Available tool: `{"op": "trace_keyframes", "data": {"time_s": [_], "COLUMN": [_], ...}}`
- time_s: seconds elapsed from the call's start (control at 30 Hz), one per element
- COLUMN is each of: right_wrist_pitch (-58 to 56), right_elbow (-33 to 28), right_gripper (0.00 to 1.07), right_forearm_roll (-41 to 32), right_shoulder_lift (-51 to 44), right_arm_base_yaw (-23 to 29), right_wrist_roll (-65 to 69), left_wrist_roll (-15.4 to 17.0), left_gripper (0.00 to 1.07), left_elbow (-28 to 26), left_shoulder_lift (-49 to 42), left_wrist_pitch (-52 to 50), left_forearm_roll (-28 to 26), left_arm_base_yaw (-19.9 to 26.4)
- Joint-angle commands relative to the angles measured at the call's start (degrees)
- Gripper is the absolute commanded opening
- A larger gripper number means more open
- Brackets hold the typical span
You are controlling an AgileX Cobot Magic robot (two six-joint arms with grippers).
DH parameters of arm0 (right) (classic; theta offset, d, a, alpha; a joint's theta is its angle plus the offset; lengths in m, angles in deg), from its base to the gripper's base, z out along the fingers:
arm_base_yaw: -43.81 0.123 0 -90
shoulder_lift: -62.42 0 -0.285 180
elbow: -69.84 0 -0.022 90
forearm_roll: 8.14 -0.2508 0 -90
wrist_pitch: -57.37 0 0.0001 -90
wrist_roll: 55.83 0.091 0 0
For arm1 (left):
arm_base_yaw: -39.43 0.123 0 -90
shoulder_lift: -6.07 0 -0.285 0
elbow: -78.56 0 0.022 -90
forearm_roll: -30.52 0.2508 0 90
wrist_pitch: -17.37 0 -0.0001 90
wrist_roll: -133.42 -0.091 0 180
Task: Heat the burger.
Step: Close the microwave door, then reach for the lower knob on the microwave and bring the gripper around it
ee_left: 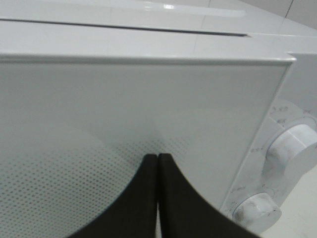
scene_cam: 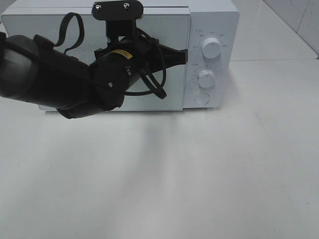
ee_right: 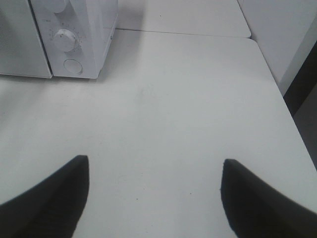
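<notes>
Pointing at the white microwave (scene_cam: pixel 214 25), the left tool (ee_left: pixel 158 156) has its two black fingers (ee_left: pixel 141 198) pressed flat together with nothing between them. Its tips are close to the shut door (ee_left: pixel 148 109), though whether they touch it cannot be told. Just past the tool's tip, on the control panel beside the door, sit the upper knob (scene_cam: pixel 212 48) and the lower knob (scene_cam: pixel 206 78). The right tool (ee_right: pixel 154 160) hangs spread wide over the white tabletop (ee_right: pixel 173 99), well apart from the microwave and gripping nothing. The burger shows in no view, so where it lies relative to either tool cannot be told.
</notes>
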Motion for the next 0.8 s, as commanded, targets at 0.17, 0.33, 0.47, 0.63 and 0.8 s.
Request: {"op": "trace_keyframes", "data": {"time_s": [0.17, 0.33, 0.47, 0.63, 0.8], "right_wrist_pitch": [0.86, 0.86, 0.86, 0.86, 0.86], "right_elbow": [-0.11, -0.11, -0.11, -0.11, -0.11], "right_gripper": [0.70, 0.70, 0.70, 0.70, 0.70], "right_forearm_roll": [-0.11, -0.11, -0.11, -0.11, -0.11], "right_shoulder_lift": [-1.43, -1.43, -1.43, -1.43, -1.43], "right_arm_base_yaw": [-0.23, -0.23, -0.23, -0.23, -0.23], "right_wrist_roll": [0.06, 0.06, 0.06, 0.06, 0.06], "left_wrist_roll": [-1.20, -2.35, -4.81, -10.20, -11.80], "left_gripper": [0.00, 0.00, 0.00, 0.00, 0.00], "left_elbow": [-3.78, -3.72, -3.67, -3.67, -3.67], "left_shoulder_lift": [1.32, 0.46, -1.26, -3.95, -6.88], "left_wrist_pitch": [-1.09, 2.41, 8.77, 17.59, 27.62], "left_forearm_roll": [-2.92, -2.75, -2.64, -2.58, -2.58], "left_arm_base_yaw": [4.01, 4.47, 2.64, -0.11, -0.86]}}
